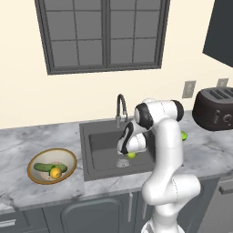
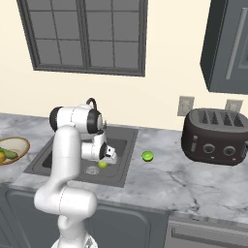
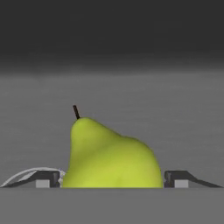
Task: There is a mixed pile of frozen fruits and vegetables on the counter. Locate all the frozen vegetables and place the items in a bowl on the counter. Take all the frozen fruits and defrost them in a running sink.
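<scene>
Yellow-green fruit (image 3: 111, 155) was pear-shaped with a short dark stem, down in the sink (image 1: 102, 145) near the round drain (image 1: 122, 163), at about 1 to 2 o'clock of it in the left base view. Hand (image 3: 111, 183) sat right over it, finger tips (image 3: 46, 179) apart on either side of the wide belly — a gap showed on both sides, so apart, not clamped on it. Looked released or about to be.

Handling guess: frozen, so hard and stiff, light, probably slick on the skin; rounded bottom means it may roll on the basin floor. Best hold would be across the fat lower half, not the tapering neck or stem.

Second fruit, the darker green ball (image 2: 147, 156), lay on the worktop (image 2: 193, 179) at 3 o'clock of the sink, between it and the toaster (image 2: 215, 137) — still to go. Bowl (image 1: 34, 164) at 9 o'clock of the sink held the cucumber (image 1: 49, 167) and the yellow-orange round item (image 1: 55, 173). Faucet (image 1: 120, 109) stood at the basin's 12 o'clock; running water could not be told.
</scene>
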